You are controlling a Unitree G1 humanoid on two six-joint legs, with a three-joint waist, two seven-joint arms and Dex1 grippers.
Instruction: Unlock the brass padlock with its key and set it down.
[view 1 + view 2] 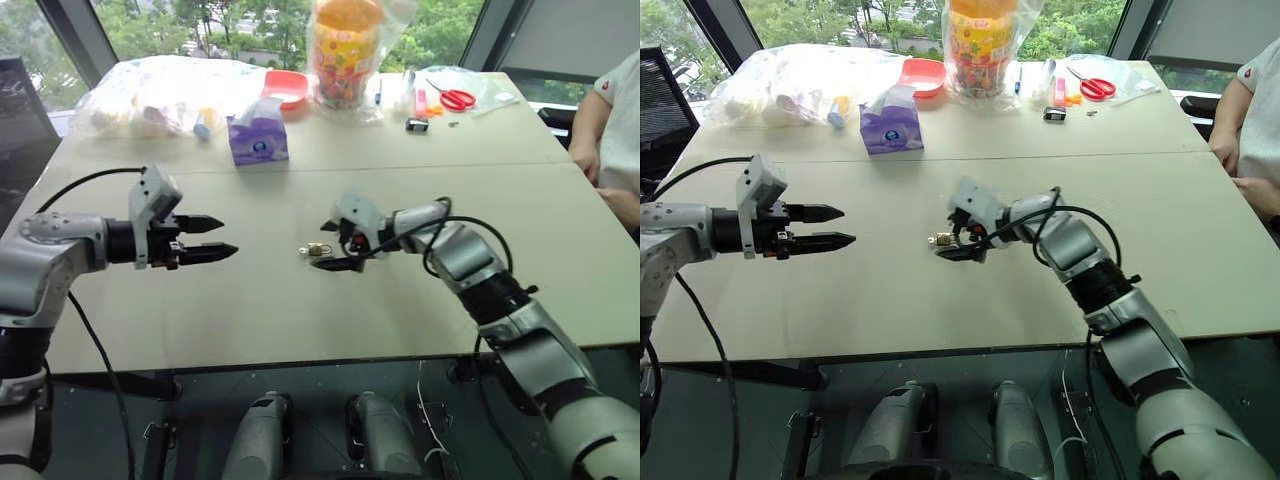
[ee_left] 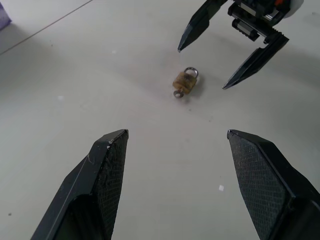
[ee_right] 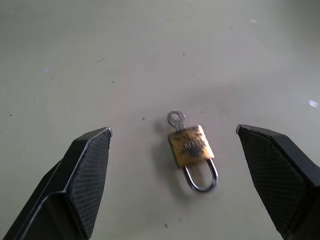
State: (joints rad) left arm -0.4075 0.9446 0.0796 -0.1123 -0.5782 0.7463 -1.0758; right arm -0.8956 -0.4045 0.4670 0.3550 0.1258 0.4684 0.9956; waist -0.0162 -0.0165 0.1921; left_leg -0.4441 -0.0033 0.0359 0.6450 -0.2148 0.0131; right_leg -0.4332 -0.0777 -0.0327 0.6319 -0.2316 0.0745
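Observation:
The brass padlock (image 3: 189,146) lies flat on the beige table (image 1: 300,310), near its middle. The key (image 3: 176,119) sticks out of the padlock's bottom end, and the silver shackle (image 3: 202,177) is at the other end. My right gripper (image 1: 322,246) hovers just above the padlock with its fingers spread wide on either side, touching nothing. In the left wrist view the padlock (image 2: 186,81) sits just in front of the right gripper's fingertips (image 2: 225,86). My left gripper (image 1: 228,237) is open and empty, held above the table well to the left and pointing toward the padlock.
Along the table's far edge stand a purple tissue pack (image 1: 258,138), a red bowl (image 1: 285,88), plastic bags (image 1: 150,95), a tall clear bag of colourful items (image 1: 345,50) and red scissors (image 1: 457,98). A person (image 1: 612,130) sits at the right edge.

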